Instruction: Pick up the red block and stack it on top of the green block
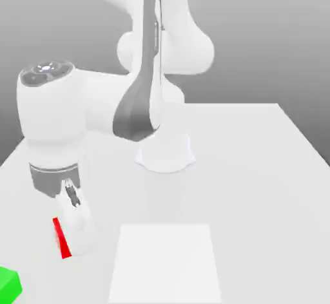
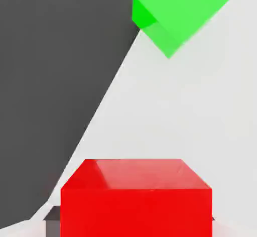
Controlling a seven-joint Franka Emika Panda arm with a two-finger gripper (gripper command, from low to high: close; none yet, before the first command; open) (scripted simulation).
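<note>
The red block point(image 2: 136, 211), a bright cube with flat, glossy faces and crisp edges, sits between the fingertips of the gripper point(image 1: 76, 235), which is clamped on it. In the exterior view a narrow red strip of it shows beside the pale, rounded hand. Apart from the hand, toward the exterior view's left and nearer the camera, the green block point(image 2: 180, 12) rests on the table point(image 1: 258, 193), smooth-faced and square-edged. A flat white square panel point(image 1: 165, 264) lies on the hand's other side, on the smooth pale tabletop.
</note>
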